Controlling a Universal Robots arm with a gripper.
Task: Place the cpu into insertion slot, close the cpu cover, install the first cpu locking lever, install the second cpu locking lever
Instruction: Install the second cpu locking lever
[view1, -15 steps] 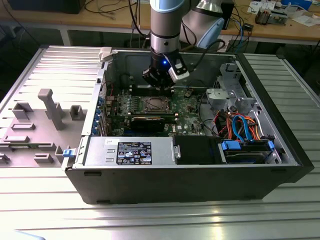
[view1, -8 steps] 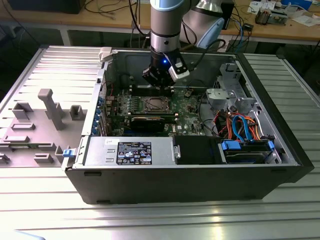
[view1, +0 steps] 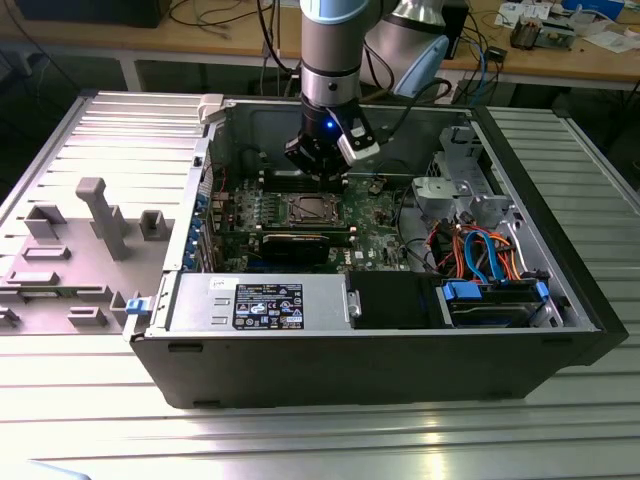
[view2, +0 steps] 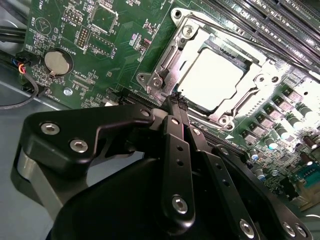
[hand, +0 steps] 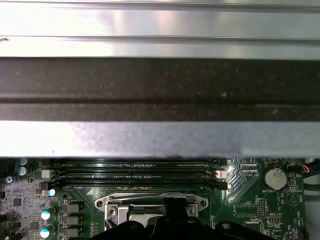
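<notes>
While the arm hangs over the open computer case (view1: 560, 290) on the ribbed bench (view1: 320, 440), its claw (view2: 176, 100) sits with fingers pressed together and holding nothing, the tips poised just above the near rim of the insertion slot (view2: 165, 70) in the second wrist view. In the exterior view the claw (view1: 318, 160) hovers close over the green board (view1: 375, 215), slightly to the far side of the slot (view1: 307, 209).

The cpu (view2: 212, 75) already lies in the slot, its pale silver top showing through the window of the cpu cover (view2: 245, 107), which looks folded down flat around it. So the first two steps appear done, and the work in hand is most likely the locking levers. A thin metal lever (view2: 230, 36) runs along the far edge of the socket; whether it is latched I cannot tell.

The next move would call for a fine, well-aimed push with the closed tips, since the lever is slim and small parts crowd the board on every side.
</notes>
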